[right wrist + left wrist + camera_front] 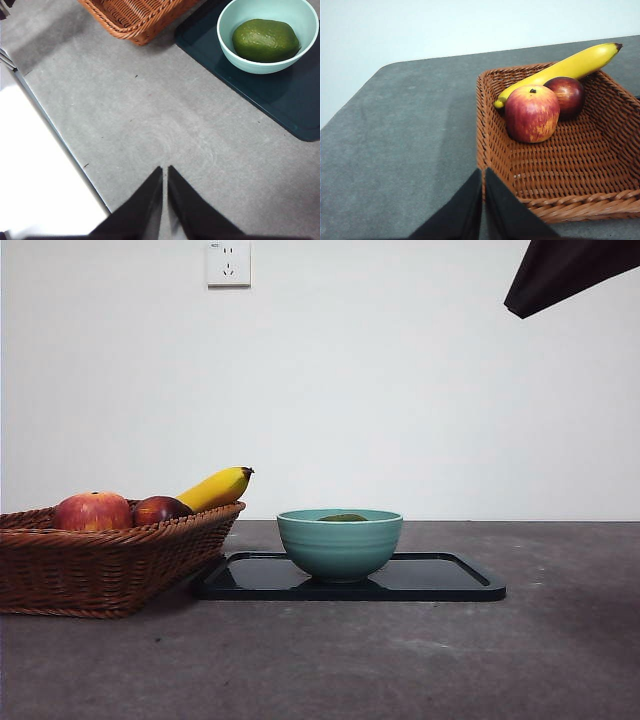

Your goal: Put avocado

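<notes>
On the grey counter (pixel 420 660) sits 1 black tray (pixel 440 580) carrying 1 teal bowl (pixel 340 545), and inside the bowl lies 1 avocado (pixel 265 40). Beside the tray stands 1 wicker basket (pixel 100 565) holding 1 apple (pixel 532 114), 1 dark red fruit (pixel 567 95) and 1 banana (pixel 565 67). Left gripper (pixel 483 175) and right gripper (pixel 165 172) hang empty, fingers together. Behind the bowl, a white wall carries 1 socket (pixel 228 263).

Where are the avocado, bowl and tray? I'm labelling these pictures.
avocado (pixel 265 40): right wrist view, middle of its skin.
bowl (pixel 340 545): front view, outer wall.
tray (pixel 450 580): front view, bare part by its rim.
</notes>
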